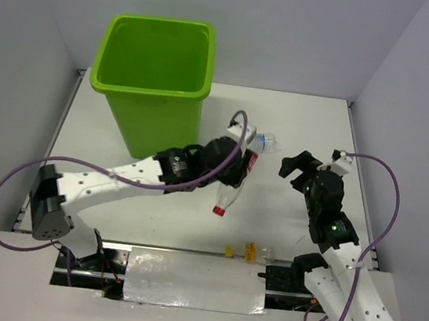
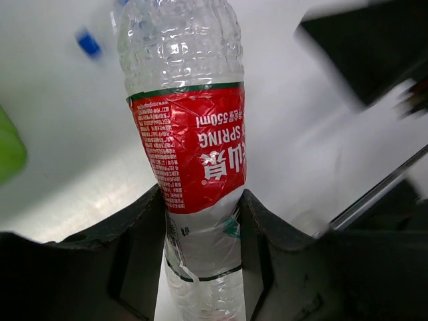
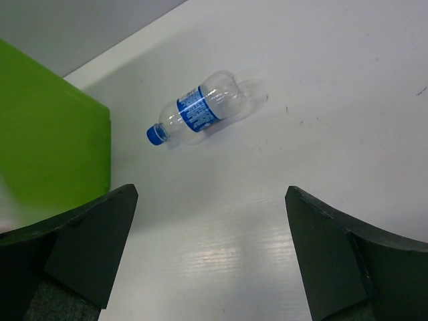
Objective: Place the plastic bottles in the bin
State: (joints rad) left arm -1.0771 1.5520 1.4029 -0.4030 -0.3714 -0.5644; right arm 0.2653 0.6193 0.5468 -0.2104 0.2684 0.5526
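Carry step, I reckon: left claw clamped on red bottle, mid-frame. Next: swing upper-left over bin, let go. Right claw wide open, empty; blue bottle on table ahead.

Lime-green bin, red-labelled bottle

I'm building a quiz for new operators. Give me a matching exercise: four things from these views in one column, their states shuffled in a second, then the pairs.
1. red-label bottle
2. blue-label bottle
3. lime-green bin
4. right gripper

A. open, holding nothing
B. lying on its side on the table
C. clamped in the left gripper
D. standing upright, far left

Pairs: 1-C, 2-B, 3-D, 4-A
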